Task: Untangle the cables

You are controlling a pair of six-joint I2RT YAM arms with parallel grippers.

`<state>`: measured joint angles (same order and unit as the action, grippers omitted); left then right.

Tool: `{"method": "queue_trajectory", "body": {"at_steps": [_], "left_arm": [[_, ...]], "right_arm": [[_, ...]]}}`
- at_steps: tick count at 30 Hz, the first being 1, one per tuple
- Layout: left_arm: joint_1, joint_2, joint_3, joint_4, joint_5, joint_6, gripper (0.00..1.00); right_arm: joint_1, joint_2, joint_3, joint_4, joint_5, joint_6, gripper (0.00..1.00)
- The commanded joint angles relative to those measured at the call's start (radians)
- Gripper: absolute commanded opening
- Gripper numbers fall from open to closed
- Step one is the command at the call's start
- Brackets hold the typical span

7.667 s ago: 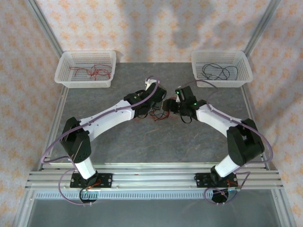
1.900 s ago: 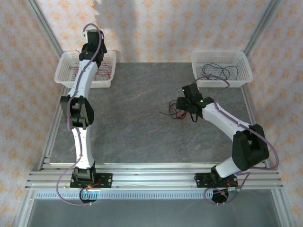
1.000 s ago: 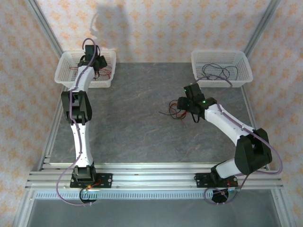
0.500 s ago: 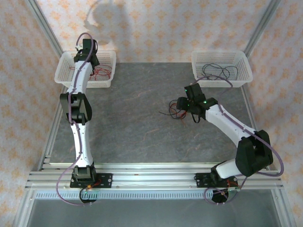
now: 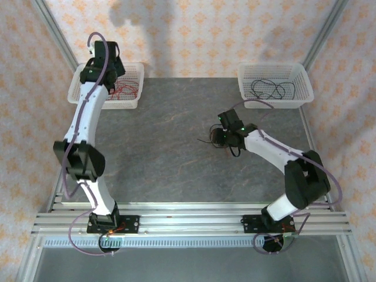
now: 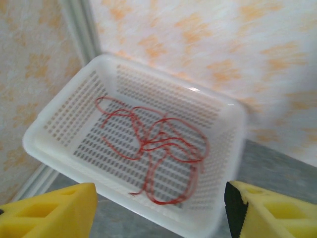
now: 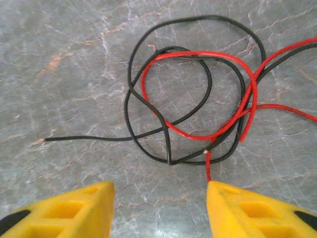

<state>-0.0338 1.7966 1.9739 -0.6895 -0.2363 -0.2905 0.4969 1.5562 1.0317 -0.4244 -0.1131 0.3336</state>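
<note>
A tangle of red cable [image 7: 198,53] and black cable [image 7: 130,89] lies on the grey table, just ahead of my right gripper [image 7: 159,208]. Its yellow fingers [image 7: 64,210] stand open with bare table between them. The red cable's loose end reaches the tip of the right finger. In the top view the right gripper [image 5: 220,136] sits over that tangle [image 5: 207,141]. My left gripper [image 6: 158,210] hangs open and empty above the near rim of the left basket [image 6: 233,124], which holds loose red cables [image 6: 158,144]. From above, the left gripper [image 5: 107,69] is raised over that basket.
Two white mesh baskets stand at the back: the left one [image 5: 79,94] with red cables [image 5: 120,89], the right one [image 5: 247,88] with black cables [image 5: 271,89]. Aluminium frame posts rise at both back corners. A patterned wall closes the back and sides.
The left arm has swung up and to the left over its basket, its elbow dropping toward the table's left edge. The right gripper has shifted slightly left onto the tangle and its jaws have narrowed.
</note>
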Motion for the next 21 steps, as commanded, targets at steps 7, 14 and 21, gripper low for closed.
{"method": "queue_trajectory", "body": {"at_steps": [7, 14, 21], "left_arm": [[-0.104, -0.229, -0.333, 0.119, 0.060, -0.061, 0.71], [-0.138, -0.326, -0.455, 0.152, 0.054, -0.086, 0.70], [-0.160, -0.366, -0.497, 0.161, 0.054, -0.097, 0.70]], "right_arm": [[-0.001, 0.175, 0.036, 0.083, 0.072, 0.014, 0.36], [-0.001, 0.230, 0.073, 0.085, 0.106, 0.009, 0.25], [-0.001, 0.235, 0.097, 0.079, 0.110, 0.007, 0.21]]}}
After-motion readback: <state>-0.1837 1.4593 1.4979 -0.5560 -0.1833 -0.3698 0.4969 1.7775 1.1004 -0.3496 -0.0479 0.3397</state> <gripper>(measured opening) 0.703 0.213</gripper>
